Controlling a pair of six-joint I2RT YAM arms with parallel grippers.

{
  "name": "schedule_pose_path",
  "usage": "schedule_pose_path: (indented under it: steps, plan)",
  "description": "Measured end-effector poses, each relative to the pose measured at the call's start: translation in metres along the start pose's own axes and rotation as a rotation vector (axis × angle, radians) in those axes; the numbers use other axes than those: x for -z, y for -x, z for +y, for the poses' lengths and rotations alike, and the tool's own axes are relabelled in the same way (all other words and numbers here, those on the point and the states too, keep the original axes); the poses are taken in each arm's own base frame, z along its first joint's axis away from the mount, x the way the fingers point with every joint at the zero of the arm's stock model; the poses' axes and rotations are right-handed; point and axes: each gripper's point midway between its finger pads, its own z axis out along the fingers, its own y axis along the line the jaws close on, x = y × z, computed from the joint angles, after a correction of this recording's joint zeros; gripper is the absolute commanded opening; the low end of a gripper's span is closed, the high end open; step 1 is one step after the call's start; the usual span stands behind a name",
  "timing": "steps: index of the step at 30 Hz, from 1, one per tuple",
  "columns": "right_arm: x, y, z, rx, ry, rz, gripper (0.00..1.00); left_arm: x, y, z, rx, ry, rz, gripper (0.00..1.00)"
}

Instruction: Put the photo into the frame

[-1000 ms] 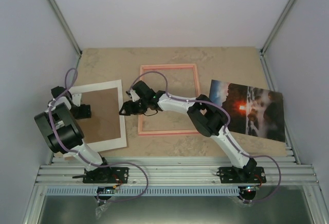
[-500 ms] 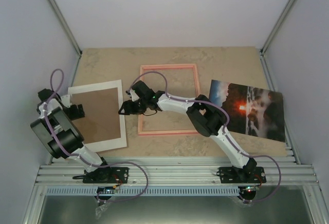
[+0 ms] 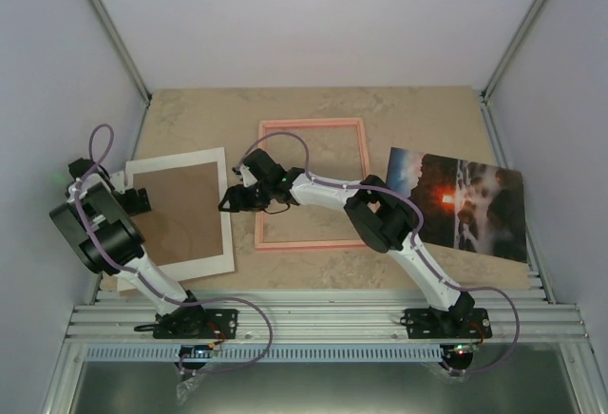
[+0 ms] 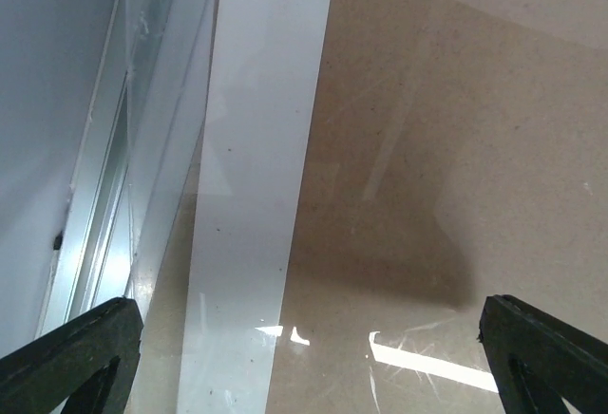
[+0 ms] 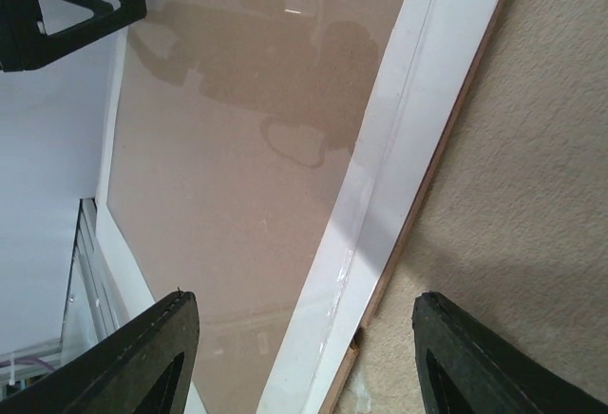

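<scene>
Right gripper [image 5: 302, 296] straddles board [image 5: 218, 167] edge, jaws apart; frame [image 3: 313, 122] just beside.

Top view loses us a fair bit: the right arm [image 3: 380, 219] sits over the frame [image 3: 313, 124]'s near right corner and the photo [image 3: 475, 205]'s near left corner. The left arm [image 3: 104, 234] hides the board [image 3: 185, 215]'s near left corner. The left tool [image 3: 135, 201] and right tool [image 3: 231, 203] are small and dark up there, but we can tell the right one sits at the board's right edge. In the left wrist view only the fingertips [image 4: 76, 352] poke in, cut by the bottom edge, and the board runs off top and right. Same deal for the right wrist's fingertips [image 5: 475, 357]. A black piece [image 5: 66, 6] top left is cut off too. We can't tell if the thin pinkish strip [image 5: 404, 234] is the frame.
</scene>
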Motion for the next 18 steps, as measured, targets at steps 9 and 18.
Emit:
schedule_pose_path:
  steps: [9,18]
  plan:
    - [-0.002,0.002,0.0,-0.009,0.007,-0.006,0.63,-0.006,-0.002,0.0,0.011,-0.004,0.008,0.99]
    - [-0.003,0.002,0.001,-0.014,0.01,-0.008,0.63,-0.001,-0.002,0.019,0.025,0.114,-0.01,0.99]
